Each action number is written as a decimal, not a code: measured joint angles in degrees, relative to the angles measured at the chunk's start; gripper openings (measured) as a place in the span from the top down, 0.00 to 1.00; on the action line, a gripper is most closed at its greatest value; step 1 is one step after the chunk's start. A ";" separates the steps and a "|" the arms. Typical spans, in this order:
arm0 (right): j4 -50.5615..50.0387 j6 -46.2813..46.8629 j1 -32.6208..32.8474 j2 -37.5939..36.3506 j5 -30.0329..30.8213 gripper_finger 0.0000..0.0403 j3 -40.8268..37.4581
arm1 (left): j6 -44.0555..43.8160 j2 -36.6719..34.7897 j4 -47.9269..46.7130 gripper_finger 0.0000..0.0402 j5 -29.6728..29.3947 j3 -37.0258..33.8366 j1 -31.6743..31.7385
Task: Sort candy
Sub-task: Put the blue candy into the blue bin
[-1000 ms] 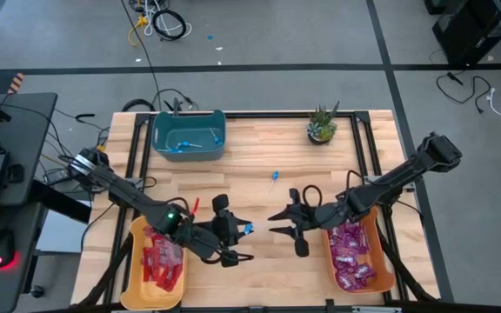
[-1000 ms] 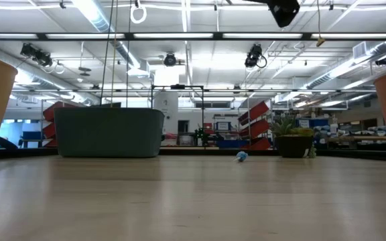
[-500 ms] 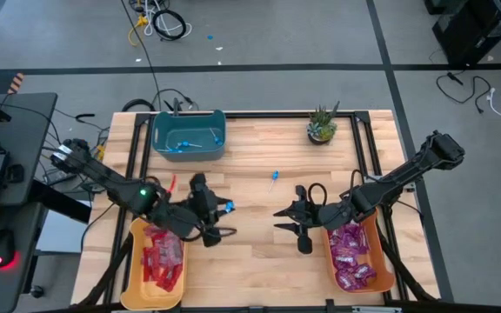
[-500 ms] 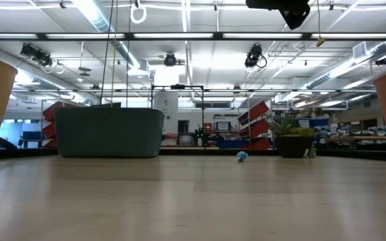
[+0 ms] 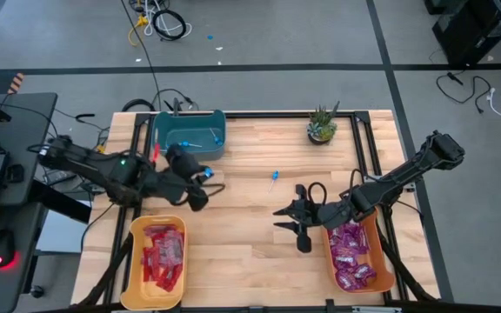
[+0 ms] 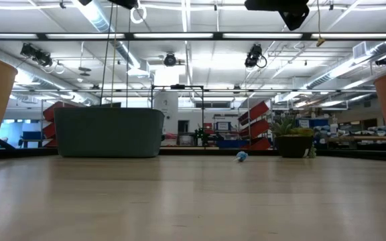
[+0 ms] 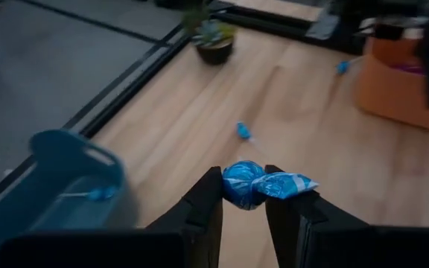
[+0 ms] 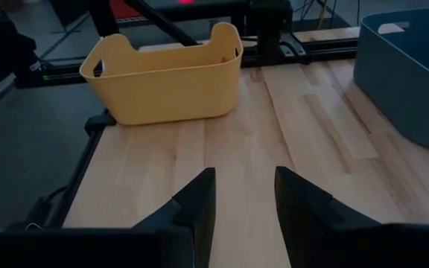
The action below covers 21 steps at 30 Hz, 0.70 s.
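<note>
I have the left gripper point(image 7: 244, 195) pinching a blue lollipop point(image 7: 243, 183) just beside the teal bin point(image 5: 188, 133) at the far left. My right gripper point(image 5: 285, 219) waits open and empty by the orange bin point(image 5: 384, 269) (full of purple packets). One lollipop point(image 5: 273, 178) lies mid-table; red packets point(image 5: 162, 257) are already binned

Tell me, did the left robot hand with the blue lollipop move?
Yes. The left gripper, shut on a blue lollipop, has moved away from the yellow bin and now sits close to the teal bin.
</note>
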 joint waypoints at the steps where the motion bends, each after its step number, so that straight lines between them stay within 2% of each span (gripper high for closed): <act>1: 0.00 0.00 -0.09 0.00 -0.01 0.69 0.00 | -0.13 -0.39 -1.05 0.79 0.03 0.00 0.73; 11: 0.02 0.00 -1.20 0.00 -0.02 0.69 -0.04 | -4.12 -4.53 -12.22 0.79 0.91 0.00 10.65; 21: 0.02 -0.09 -1.57 0.02 -0.02 0.69 -0.04 | -2.25 -7.62 -19.18 0.79 8.93 -0.02 24.29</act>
